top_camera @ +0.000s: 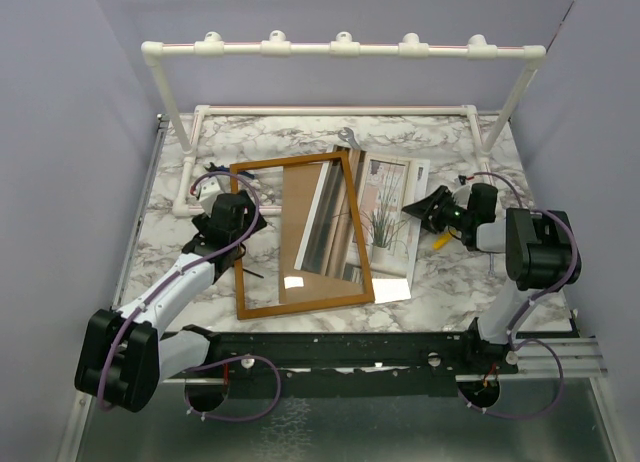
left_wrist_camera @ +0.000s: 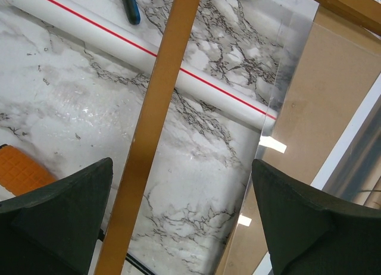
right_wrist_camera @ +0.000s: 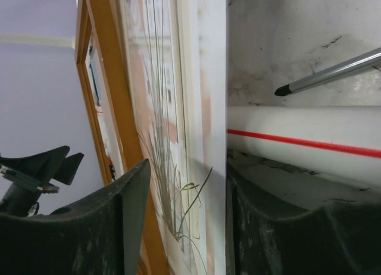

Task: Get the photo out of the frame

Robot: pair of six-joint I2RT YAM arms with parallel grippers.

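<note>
Count: we see one frame [top_camera: 305, 307], one photo [top_camera: 392, 222], one brown board [top_camera: 300, 207], one white pipe rack [top_camera: 343, 48] with five fittings along its top bar, and two arms with one end effector each. Small items include one steel tool [top_camera: 347, 135] by the frame's far corner, hand tools by its left rail and one yellow piece [top_camera: 442, 241] just beside the right arm's wrist.

Edges and room: the frame lies skewed mid-surface [top_camera: 440, 147], with its near rail close to the black bar at the front. Its left rail crosses in front of a rack base pipe [left_wrist_camera: 214, 87] in the left wrist view. The photo sticks out past the frame's right rail, and its right edge lies free over bare marble. Open marble runs right of the photo as far as the right arm. Rack pipes close off the far side and purple walls stand on three sides.

Holding: the frame is the only thing that holds anything. Through its glass we see the board, part of the photo and reflections. Most of the photo is outside it, with its left part inside the right rail.

Left end effector [left_wrist_camera: 181, 163]: wide apart, with the left rail in the gap, touching neither finger. Right end effector [right_wrist_camera: 187, 168]: partly narrowed, with a finger on either side of the photo's right edge. We see a gap, no pinch.
</note>
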